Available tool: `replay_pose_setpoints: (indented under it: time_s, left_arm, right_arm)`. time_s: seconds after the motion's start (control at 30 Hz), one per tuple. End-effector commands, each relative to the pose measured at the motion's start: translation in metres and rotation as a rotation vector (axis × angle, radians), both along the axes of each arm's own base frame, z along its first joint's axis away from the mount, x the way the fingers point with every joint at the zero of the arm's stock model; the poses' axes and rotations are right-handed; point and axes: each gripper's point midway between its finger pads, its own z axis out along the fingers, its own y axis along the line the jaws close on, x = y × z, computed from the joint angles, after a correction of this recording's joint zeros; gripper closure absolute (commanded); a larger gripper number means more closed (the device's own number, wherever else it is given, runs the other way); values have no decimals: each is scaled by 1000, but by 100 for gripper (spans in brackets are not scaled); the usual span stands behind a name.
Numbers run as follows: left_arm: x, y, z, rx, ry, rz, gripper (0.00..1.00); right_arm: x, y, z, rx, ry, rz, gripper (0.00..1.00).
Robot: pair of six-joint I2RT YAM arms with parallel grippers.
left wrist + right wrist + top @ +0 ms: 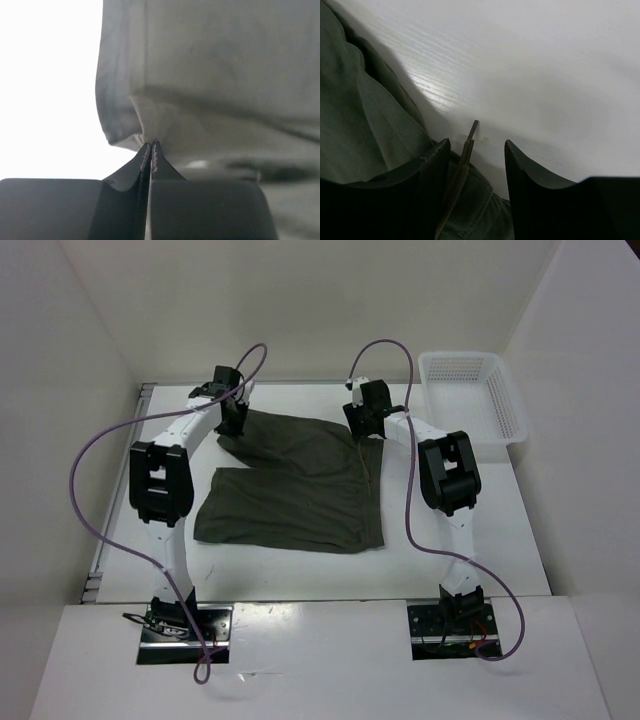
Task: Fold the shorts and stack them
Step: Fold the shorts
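Top external view: the shorts [295, 490] lie mostly flat on the table [480, 540], spreading from between the two tools toward the arm bases. The left tool [232, 418] sits at the cloth's far left corner, and the right tool [358, 420] at its far right corner. A white mesh basket [465, 357] stands off to the right tool's outer side, apart from the cloth.

On the left wrist view, the left tool [151, 145] has its fingertips pressed together, pinching a small peak of the shorts [210, 65]. The fabric fans out ahead of the tips and to their right, with bright table to the left.

On the right wrist view, the right tool [477, 145] has its jaws spread with nothing clamped between them. A thin cord [469, 137] from the shorts [360, 125] lies in the gap, close to the left finger. Olive cloth bunches under and beside that finger, while bare table [545, 75] stretches ahead of the right one.
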Motion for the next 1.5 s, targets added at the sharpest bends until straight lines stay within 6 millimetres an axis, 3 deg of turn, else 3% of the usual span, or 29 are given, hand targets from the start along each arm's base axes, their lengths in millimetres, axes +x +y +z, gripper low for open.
replay_pose_setpoints:
  time_s: [0.0, 0.13, 0.3, 0.4, 0.47, 0.5, 0.53, 0.57, 0.6, 0.67, 0.7, 0.77, 0.8, 0.83, 0.9, 0.93, 1.0, 1.03, 1.07, 1.1, 1.3, 1.47]
  left_arm:
    - [-30, 12, 20, 44, 17, 20, 100]
    - [-61, 21, 10, 54, 79, 28, 100]
    - [-111, 36, -27, 100, 218, 47, 100]
    - [-125, 41, -41, 123, 257, 53, 96]
    - [-123, 46, -44, 133, 255, 67, 54]
    - [-123, 49, -43, 145, 253, 72, 39]
    - [-108, 47, -30, 138, 207, 75, 30]
    - [-99, 50, -22, 133, 178, 87, 26]
    - [-88, 49, -11, 127, 142, 89, 24]
    - [-54, 51, 30, 108, 17, 108, 22]
    - [-42, 51, 40, 89, -16, 111, 21]
    - [-20, 49, 42, 47, -37, 103, 21]
    - [1, 53, 58, 32, -94, 112, 21]
    - [13, 51, 39, 27, -68, 106, 21]
    - [29, 53, 33, 15, -62, 109, 21]
    - [48, 46, 29, -15, -79, 90, 21]
    - [58, 42, 21, -31, -67, 79, 21]
    - [64, 42, 0, -28, -35, 80, 20]
    - [80, 41, 13, -33, -86, 79, 20]
    - [82, 46, -7, -30, -53, 88, 20]
    - [95, 57, -17, -71, -29, 95, 20]
    - [80, 57, -49, -67, 67, 98, 22]
  right_arm:
    - [9, -6, 7, -17, -26, -20, 47]
    - [10, -8, 7, -24, -28, -28, 47]
    - [11, -10, 13, -28, -39, -36, 47]
    - [18, -7, 25, -12, -66, -43, 43]
    - [26, -4, 44, 2, -106, -43, 36]
    - [29, -5, 48, -1, -117, -52, 34]
    - [29, -11, 55, 0, -122, -61, 32]
    - [32, -10, 69, 8, -147, -62, 31]
    - [32, -17, 68, 10, -130, -66, 29]
    - [30, -21, 74, 41, -112, -71, 29]
    - [29, -26, 72, 37, -102, -80, 29]
    - [29, -36, 70, 54, -84, -95, 30]
    - [27, -37, 56, 36, -58, -86, 32]
    - [25, -40, 54, 35, -42, -77, 32]
    - [19, -30, 48, 55, -8, -3, 32]
    - [15, -31, 47, 62, 15, 16, 32]
    - [9, -28, 51, 90, 34, 71, 32]
    - [0, -28, 42, 85, 70, 90, 31]
    - [-1, -34, 46, 81, 63, 99, 30]
    - [-10, -36, 39, 68, 89, 106, 30]
    - [-40, -36, 14, 36, 181, 213, 29]
    - [-27, -41, -1, -3, 174, 192, 29]
